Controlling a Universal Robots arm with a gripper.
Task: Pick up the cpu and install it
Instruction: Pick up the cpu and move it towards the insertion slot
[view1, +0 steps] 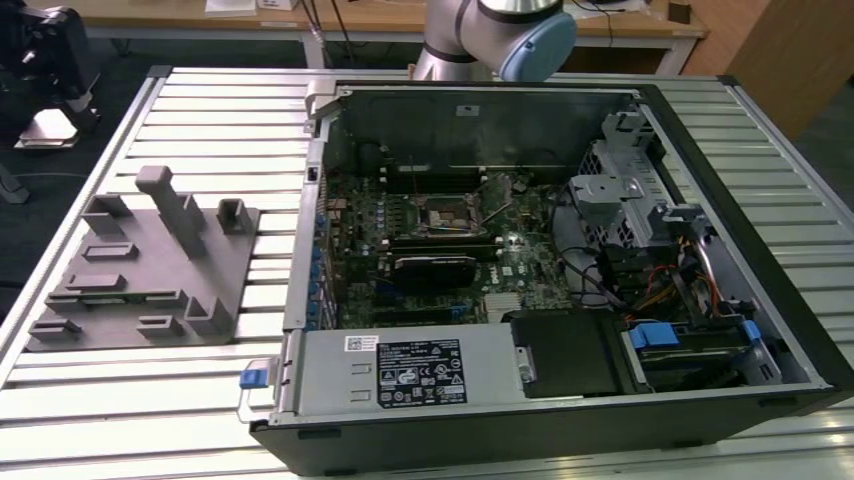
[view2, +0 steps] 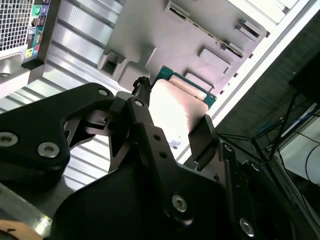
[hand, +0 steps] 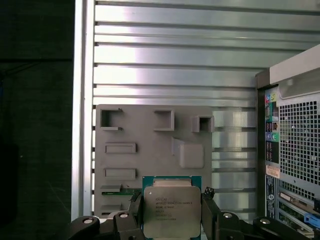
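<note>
Gripper (hand: 172, 200): black fingers (hand: 207, 205) closed on two opposite edges of the cpu (hand: 172, 212), pinching it, in both wrist views.

Cpu: silvery top with green rim, held flat between the fingers, seen against the grey fixture (hand: 150, 145) below it.

Exterior view, its left to its right:
- grey fixture (view1: 140, 270), lying on the slatted metal table (view1: 200, 110);
- open computer case (view1: 561, 420), just beside the fixture, motherboard socket (view1: 447, 212) uncovered;
- arm (view1: 494, 30), behind the case.
</note>
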